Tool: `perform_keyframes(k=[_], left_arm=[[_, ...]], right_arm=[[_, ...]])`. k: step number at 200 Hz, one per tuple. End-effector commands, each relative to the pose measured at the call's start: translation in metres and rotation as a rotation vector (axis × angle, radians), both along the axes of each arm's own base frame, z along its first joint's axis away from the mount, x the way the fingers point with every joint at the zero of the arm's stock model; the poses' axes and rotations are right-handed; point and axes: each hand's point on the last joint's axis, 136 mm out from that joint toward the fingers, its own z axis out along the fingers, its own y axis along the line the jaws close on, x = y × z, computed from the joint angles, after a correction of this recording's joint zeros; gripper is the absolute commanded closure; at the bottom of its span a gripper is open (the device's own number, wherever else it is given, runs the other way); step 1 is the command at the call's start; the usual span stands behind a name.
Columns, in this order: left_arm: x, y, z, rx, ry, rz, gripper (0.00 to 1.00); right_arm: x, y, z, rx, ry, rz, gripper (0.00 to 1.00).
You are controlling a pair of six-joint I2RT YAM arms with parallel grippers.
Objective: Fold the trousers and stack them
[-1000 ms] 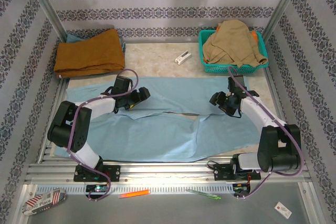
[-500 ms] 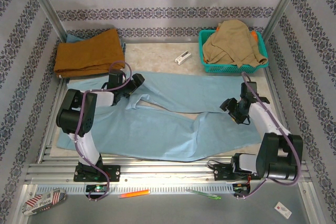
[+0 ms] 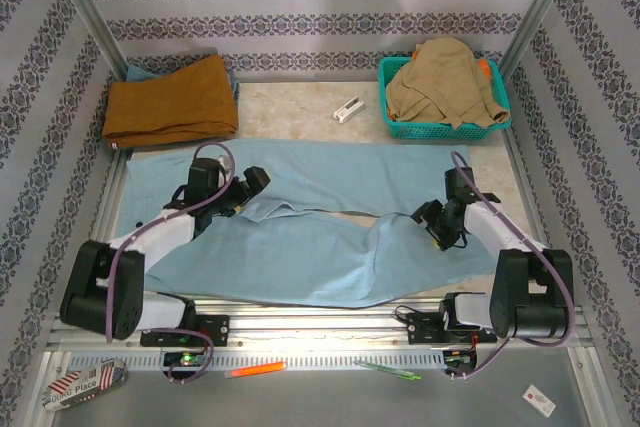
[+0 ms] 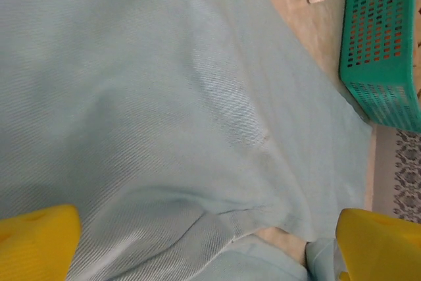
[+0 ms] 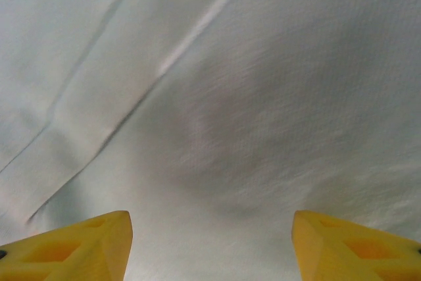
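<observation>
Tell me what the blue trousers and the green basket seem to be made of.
Trousers: thin woven cloth with a matte finish, probably a light cotton or a blend. Fine diagonal ribbing shows up close, and the cloth lies in soft creases. Basket: moulded plastic, teal and slightly glossy. Its walls are a rigid grid of regular slots.

From above I see the large pair of light sky-blue thin-cloth trousers (image 3: 300, 257) spread across the pale table (image 3: 290, 112). My left gripper (image 3: 250, 187) is raised over their left part and my right gripper (image 3: 432, 222) sits low over their right. A folded rust-orange cloth (image 3: 170, 99) lies far left, and a teal plastic basket (image 3: 395, 127) of tan-beige cloth (image 3: 445, 77) stands far right.
</observation>
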Motion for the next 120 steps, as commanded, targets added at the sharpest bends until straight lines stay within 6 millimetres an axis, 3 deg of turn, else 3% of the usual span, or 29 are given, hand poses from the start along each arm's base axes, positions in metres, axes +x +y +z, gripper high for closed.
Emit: perform_keyframes(k=[1,46,73,101,120], left_arm=[[-0.022,0.018,-0.019,0.104,0.087,0.023,0.00],[-0.022,0.017,-0.012,0.054,0.076,0.021,0.00],[-0.021,0.014,-0.004,0.042,0.066,0.006,0.00],[-0.023,0.015,-0.001,0.034,0.062,0.010,0.00],[-0.027,0.017,-0.002,0.040,0.079,0.020,0.00]], right_arm=[[-0.012,-0.026,-0.011,-0.039,0.043,-0.125,0.34],[-0.040,-0.056,-0.026,0.022,0.102,-0.315,0.33],[-0.070,-0.068,-0.035,0.078,0.140,-0.436,0.34],[-0.081,-0.092,-0.017,0.022,0.092,-0.529,0.34],[-0.068,-0.095,0.006,0.017,-0.003,-0.510,0.36]])
